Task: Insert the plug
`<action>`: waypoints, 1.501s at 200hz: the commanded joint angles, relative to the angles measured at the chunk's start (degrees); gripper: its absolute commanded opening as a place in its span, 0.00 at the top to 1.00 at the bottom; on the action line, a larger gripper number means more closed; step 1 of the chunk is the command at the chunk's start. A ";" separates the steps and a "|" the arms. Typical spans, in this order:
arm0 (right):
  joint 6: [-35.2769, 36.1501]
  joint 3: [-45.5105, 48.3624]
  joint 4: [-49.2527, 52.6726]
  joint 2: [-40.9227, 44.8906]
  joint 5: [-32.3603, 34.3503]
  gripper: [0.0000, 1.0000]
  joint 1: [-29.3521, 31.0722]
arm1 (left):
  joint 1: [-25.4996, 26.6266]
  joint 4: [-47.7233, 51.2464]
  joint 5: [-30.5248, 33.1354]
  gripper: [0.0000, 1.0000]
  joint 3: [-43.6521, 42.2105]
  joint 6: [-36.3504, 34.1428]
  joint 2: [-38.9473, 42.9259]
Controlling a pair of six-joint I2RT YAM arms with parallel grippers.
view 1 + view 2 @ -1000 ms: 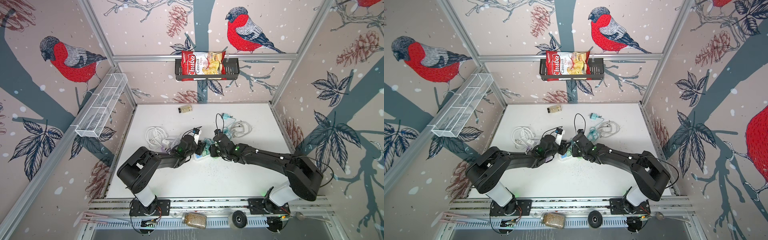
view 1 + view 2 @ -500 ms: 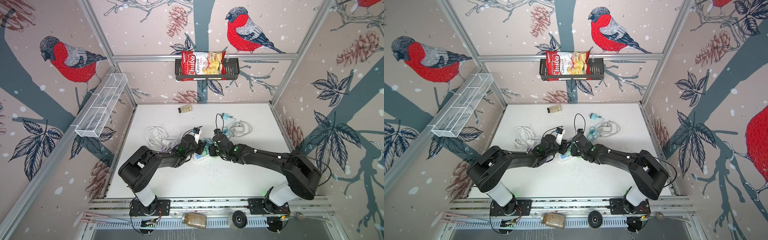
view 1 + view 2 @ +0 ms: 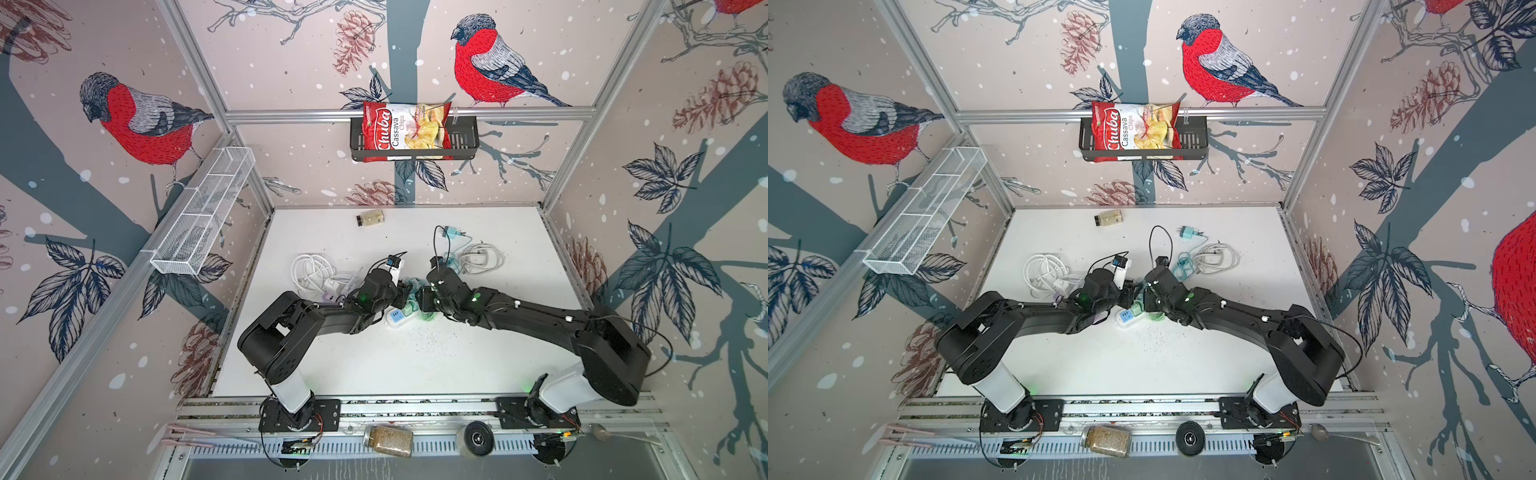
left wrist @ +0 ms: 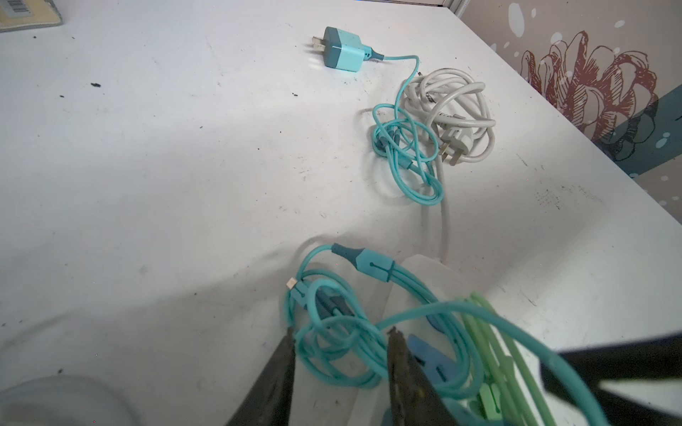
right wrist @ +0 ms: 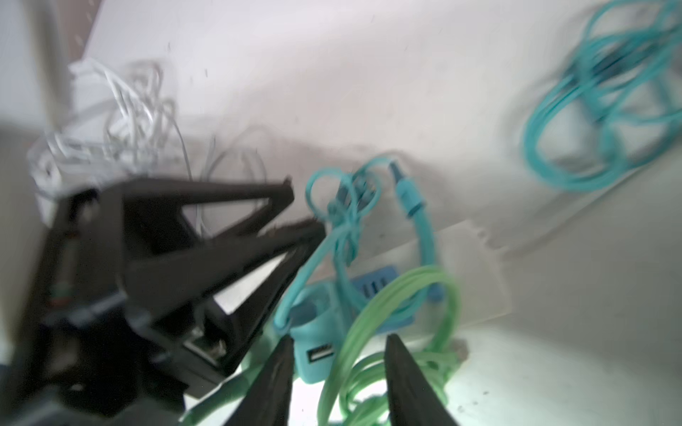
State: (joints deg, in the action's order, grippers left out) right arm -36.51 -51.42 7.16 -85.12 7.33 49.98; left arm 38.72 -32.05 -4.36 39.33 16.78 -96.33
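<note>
Looking down at mid-table, I see both arms nose to nose over the white power strip (image 3: 394, 321). On my left wrist camera the left gripper (image 4: 341, 332) has its fingers standing apart, with a loose tangle of teal cable (image 4: 372, 265) lying in the gap. It doesn't look pinched to me. Over on the right wrist camera the right gripper (image 5: 338, 338) has its jaws parted too, tips either side of the plug (image 5: 313, 332) and a loop of green cable (image 5: 417, 274). One finger sits just beside the plug body, and I can't tell if it touches. The plug is a teal block with a USB port facing that camera, standing upright on the strip's face next to a blue socket panel. That view is blurred, so I can't tell whether its prongs are fully home. Farther back, a second teal adapter (image 4: 343, 48) lies on the table (image 4: 184, 166) with prongs bare, near a white cable coil (image 4: 461, 96).
</note>
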 commanded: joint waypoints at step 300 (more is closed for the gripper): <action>13.66 -61.32 11.65 -52.93 -3.32 0.40 -31.65 | -6.98 26.32 18.99 0.45 8.62 -3.20 10.58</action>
State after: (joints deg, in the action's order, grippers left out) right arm -22.70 -111.37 16.21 -136.57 5.19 18.13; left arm 31.99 -6.28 13.76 48.90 13.17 -87.05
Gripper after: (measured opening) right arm 0.594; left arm 0.556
